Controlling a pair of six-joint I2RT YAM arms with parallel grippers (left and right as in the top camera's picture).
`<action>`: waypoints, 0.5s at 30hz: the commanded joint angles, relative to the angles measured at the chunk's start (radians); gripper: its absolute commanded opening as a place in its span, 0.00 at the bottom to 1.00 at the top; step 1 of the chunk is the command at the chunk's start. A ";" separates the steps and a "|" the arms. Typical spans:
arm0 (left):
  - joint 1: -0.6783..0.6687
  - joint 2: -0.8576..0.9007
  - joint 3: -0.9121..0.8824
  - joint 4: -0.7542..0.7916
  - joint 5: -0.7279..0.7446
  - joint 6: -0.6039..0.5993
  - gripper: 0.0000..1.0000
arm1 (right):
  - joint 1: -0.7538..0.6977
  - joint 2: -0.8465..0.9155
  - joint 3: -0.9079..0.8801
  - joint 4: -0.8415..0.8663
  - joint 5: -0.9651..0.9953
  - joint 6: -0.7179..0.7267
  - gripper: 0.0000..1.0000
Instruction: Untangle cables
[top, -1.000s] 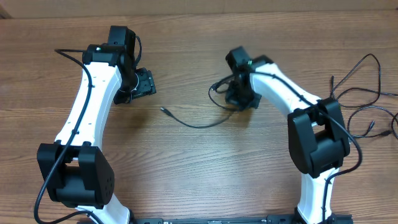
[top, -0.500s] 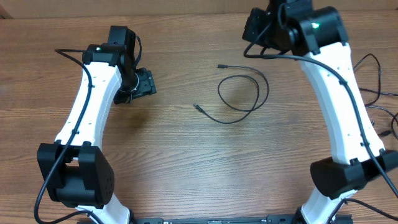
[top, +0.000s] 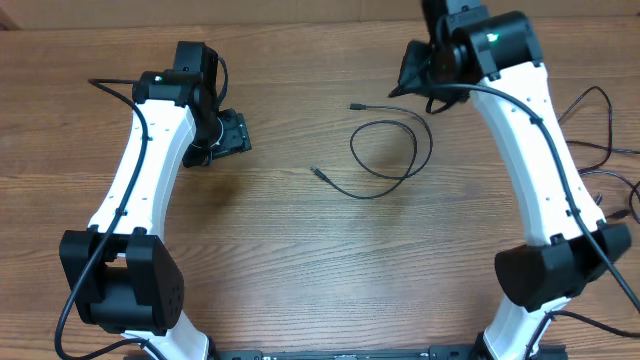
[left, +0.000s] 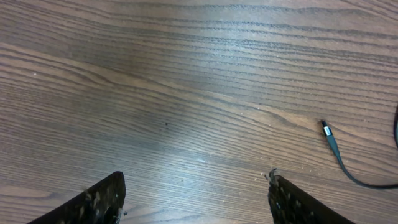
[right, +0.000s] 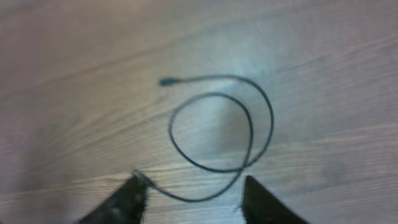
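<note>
The right gripper (right: 194, 185) hangs above the wooden table (top: 300, 260), jaws partly apart and holding nothing. The thin black looped cable (top: 392, 160) lies loose beneath it. The left gripper (left: 196, 182) stands wide open and empty. A second ago the right gripper was shut, low at that cable.
</note>
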 joint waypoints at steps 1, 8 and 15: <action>-0.003 -0.011 0.011 0.001 -0.002 0.001 0.73 | -0.003 0.025 -0.098 0.028 0.014 0.040 0.53; -0.003 -0.011 0.011 0.000 0.002 0.001 0.73 | -0.032 0.047 -0.335 0.210 0.014 0.063 0.71; -0.003 -0.011 0.011 0.001 0.017 0.001 0.73 | -0.088 0.096 -0.491 0.329 0.018 -0.022 0.79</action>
